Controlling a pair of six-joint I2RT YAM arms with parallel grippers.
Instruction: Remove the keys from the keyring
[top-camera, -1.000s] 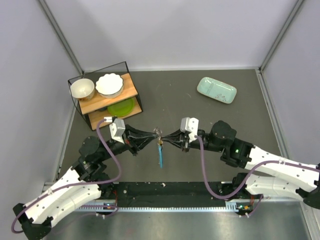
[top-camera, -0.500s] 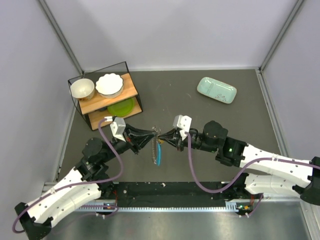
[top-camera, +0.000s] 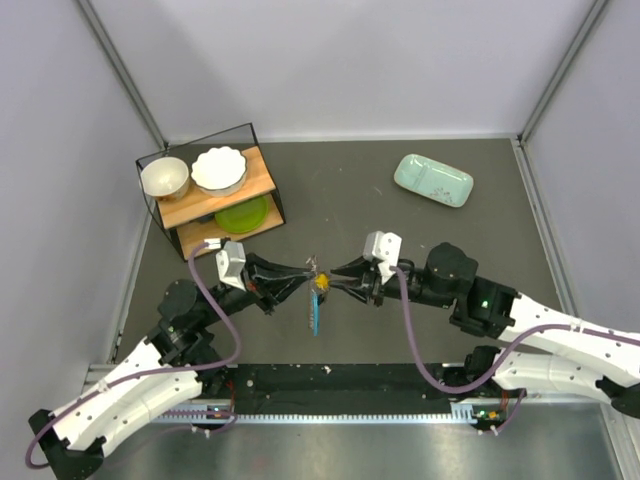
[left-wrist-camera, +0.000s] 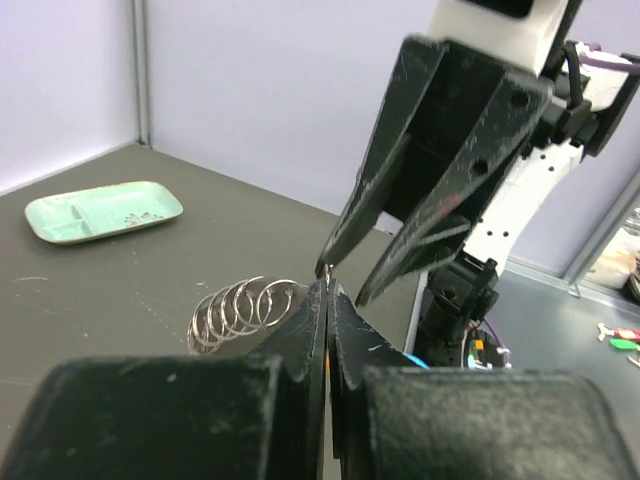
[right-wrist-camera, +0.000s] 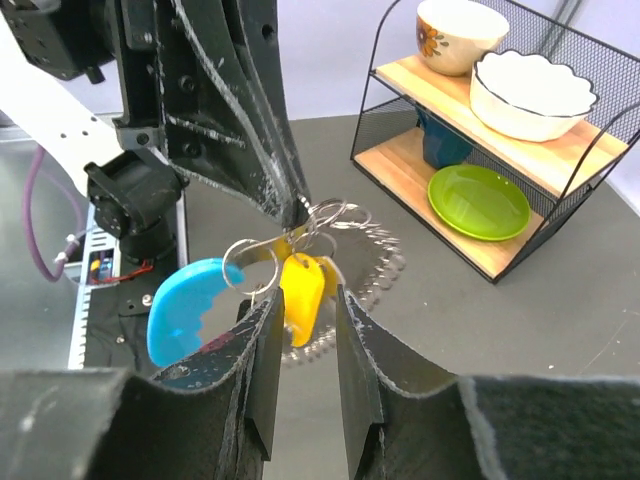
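My left gripper (top-camera: 310, 271) is shut on the top of the keyring (right-wrist-camera: 318, 215) and holds the bunch above the table. The keys (top-camera: 317, 308) hang below it: one with a bright blue cover (right-wrist-camera: 185, 312), one with a yellow cover (right-wrist-camera: 302, 288). A silvery floppy loop of the keyring (right-wrist-camera: 378, 272) hangs behind them; its coils show in the left wrist view (left-wrist-camera: 245, 308). My right gripper (top-camera: 337, 277) faces the left one, tip to tip. It is open in the right wrist view (right-wrist-camera: 305, 298), with its jaws on either side of the yellow key and a gap at each side.
A black wire rack (top-camera: 262, 180) with two bowls and a green plate stands at the back left, also seen in the right wrist view (right-wrist-camera: 560, 215). A pale green tray (top-camera: 433, 180) lies at the back right, also in the left wrist view (left-wrist-camera: 100, 210).
My right gripper pushed left towards the bunch, then drew back a little to the right. The keys swung and the yellow cover now shows. The left gripper kept its hold.
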